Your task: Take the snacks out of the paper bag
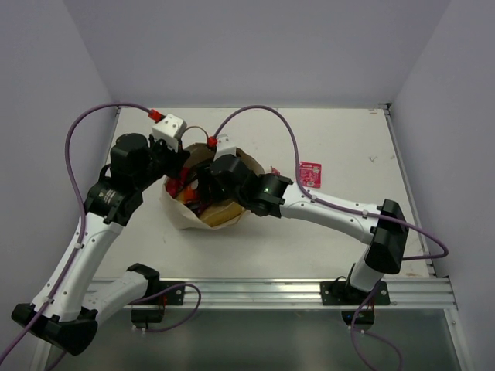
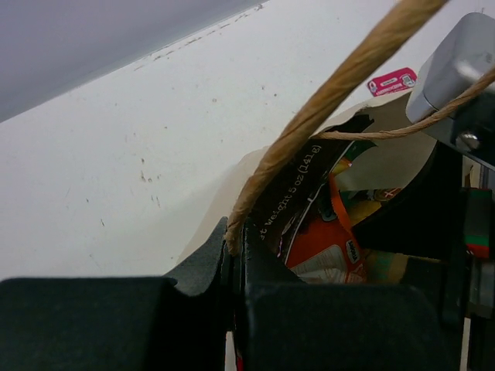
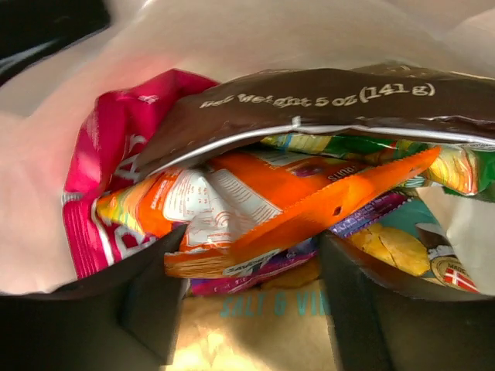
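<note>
Mia: From up top, where is the paper bag (image 1: 182, 218)?

Sam: It is left of the middle of the table (image 1: 348, 139), with its mouth open. The left gripper (image 1: 176, 171) is at the bag's 10 o'clock edge. The right arm stretches in from 3 o'clock, and the right gripper (image 1: 205, 189) is down inside the mouth.

Mia: Are any snacks out?

Sam: Yes, one. A tiny red packet (image 1: 310, 173) lies flat on the table at the bag's 3 o'clock, apart from it.

Mia: What does the left wrist camera see?

Sam: The left gripper (image 2: 236, 259) has its fingers squeezed together on the cord handle (image 2: 332, 85). The cord runs up toward 1 o'clock. To the fingers' 3 o'clock the bag gapes. A dark brown packet (image 2: 298, 182) and an orange packet (image 2: 321, 243) peek out. The tiny red packet (image 2: 393, 80) is far off at 1 o'clock.

Mia: And the right wrist camera?

Sam: The right gripper (image 3: 251, 290) is inside the bag, with its fingers (image 3: 147, 305) wide apart. The low edge of the orange packet (image 3: 255, 209) sits between them. I can't tell if they touch it. The dark brown packet (image 3: 325, 108) lies on top at 12 o'clock. A magenta-pink packet (image 3: 108, 154) is at 9 o'clock and a green packet (image 3: 472, 166) is at 3 o'clock. A purple packet (image 3: 367, 210) pokes out under the orange one. A tan-yellow packet (image 3: 390, 247) is at 6 o'clock.
</note>
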{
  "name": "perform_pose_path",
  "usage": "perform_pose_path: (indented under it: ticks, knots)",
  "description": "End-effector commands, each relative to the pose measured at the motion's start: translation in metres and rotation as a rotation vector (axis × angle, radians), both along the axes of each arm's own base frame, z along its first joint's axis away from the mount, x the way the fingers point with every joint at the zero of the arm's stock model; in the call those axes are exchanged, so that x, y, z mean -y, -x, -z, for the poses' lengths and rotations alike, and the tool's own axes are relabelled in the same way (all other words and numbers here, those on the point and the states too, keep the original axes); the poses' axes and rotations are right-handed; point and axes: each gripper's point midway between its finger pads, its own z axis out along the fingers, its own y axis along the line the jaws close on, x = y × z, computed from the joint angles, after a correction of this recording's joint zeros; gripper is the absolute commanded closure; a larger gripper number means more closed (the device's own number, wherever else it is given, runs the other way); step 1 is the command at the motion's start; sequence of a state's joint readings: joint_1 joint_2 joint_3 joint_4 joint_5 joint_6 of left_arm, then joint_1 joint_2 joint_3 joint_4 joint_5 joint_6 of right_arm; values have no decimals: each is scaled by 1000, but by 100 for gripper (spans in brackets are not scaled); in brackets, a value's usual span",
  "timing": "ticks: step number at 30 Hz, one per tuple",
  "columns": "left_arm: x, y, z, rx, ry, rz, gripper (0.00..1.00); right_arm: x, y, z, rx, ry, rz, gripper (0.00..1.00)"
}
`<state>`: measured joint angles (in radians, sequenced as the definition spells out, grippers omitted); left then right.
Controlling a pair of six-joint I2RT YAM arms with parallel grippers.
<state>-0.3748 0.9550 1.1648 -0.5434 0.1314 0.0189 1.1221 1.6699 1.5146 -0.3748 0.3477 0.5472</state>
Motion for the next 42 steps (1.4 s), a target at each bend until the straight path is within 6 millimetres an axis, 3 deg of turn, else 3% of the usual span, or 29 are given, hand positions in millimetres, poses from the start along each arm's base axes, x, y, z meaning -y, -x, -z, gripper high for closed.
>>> perform_pose_path:
  ticks: [1, 3, 4, 7, 8, 9, 13, 14, 20, 24, 27, 28, 30, 31, 33, 34, 36, 37, 39, 40, 42]
  knots:
    - [2, 6, -27, 76, 41, 13, 100, 0, -18, -22, 30, -69, 84, 37]
    - [1, 7, -27, 77, 42, 13, 100, 2, -21, -18, 34, -66, 86, 46]
    - [1, 7, -28, 80, 43, 13, 100, 4, -21, -19, 47, -65, 80, 57]
    - [2, 6, -25, 73, 40, 13, 100, 3, -23, -22, 81, -74, 62, 79]
    - [2, 6, -25, 72, 42, 14, 100, 5, -22, -26, 92, -77, 51, 95]
    - [1, 6, -24, 70, 39, 11, 100, 4, -18, -30, 93, -83, 26, 100]
    - [-1, 4, -23, 71, 33, -6, 100, 5, -1, -70, 151, -123, -105, 100]
    - [-2, 3, -23, 72, 33, -9, 100, 10, 6, -90, 169, -155, -124, 100]
    - [-7, -2, -21, 66, 19, -48, 100, 45, 33, -165, 278, -252, -200, 100]
    - [-8, -4, -21, 53, 37, -72, 100, 88, 46, -216, 364, -302, -174, 100]
    - [-10, -5, -22, 57, 36, -84, 100, 124, 43, -233, 406, -321, -98, 100]
    - [-11, -6, -20, 54, 32, -88, 100, 148, 41, -246, 437, -348, -51, 100]
    - [-11, -6, -20, 54, 28, -89, 100, 173, 33, -248, 456, -342, 24, 100]
    - [-11, -6, -19, 52, 25, -90, 100, 198, 22, -251, 473, -337, 96, 100]
    - [-10, -7, -18, 49, 27, -86, 100, 218, 8, -240, 471, -309, 166, 100]
    - [-10, -7, -18, 49, 28, -85, 100, 237, -7, -235, 477, -286, 236, 100]
    - [-8, -7, -18, 47, 29, -77, 100, 249, -25, -217, 459, -258, 280, 100]
    - [-8, -7, -18, 47, 29, -77, 100, 265, -43, -200, 440, -223, 336, 100]
    - [-8, -6, -18, 49, 29, -74, 100, 265, -63, -176, 397, -203, 331, 100]
    - [-8, -6, -19, 49, 28, -73, 100, 278, -81, -163, 386, -193, 371, 100]
    - [-9, -5, -20, 55, 26, -75, 100, 275, -106, -134, 325, -190, 364, 100]
